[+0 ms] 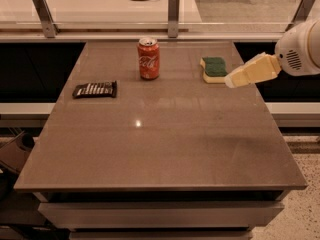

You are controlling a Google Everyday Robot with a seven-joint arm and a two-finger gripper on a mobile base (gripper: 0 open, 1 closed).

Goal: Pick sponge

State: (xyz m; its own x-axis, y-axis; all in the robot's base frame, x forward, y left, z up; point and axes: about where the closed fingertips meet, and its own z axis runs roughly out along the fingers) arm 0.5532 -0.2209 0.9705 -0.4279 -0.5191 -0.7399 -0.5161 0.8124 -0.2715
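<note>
The sponge (214, 69), dark green on top over pale yellow foam, lies flat on the grey-brown table (160, 134) at the far right. My pale yellow gripper (235, 80) comes in from the right on a white arm. Its tip hangs just right of and slightly in front of the sponge, above the table's right part. It holds nothing that I can see.
A red soda can (149, 58) stands upright at the far centre, left of the sponge. A dark wrapped candy bar (95, 89) lies at the left. A railing with metal posts (173, 9) runs behind the table's far edge.
</note>
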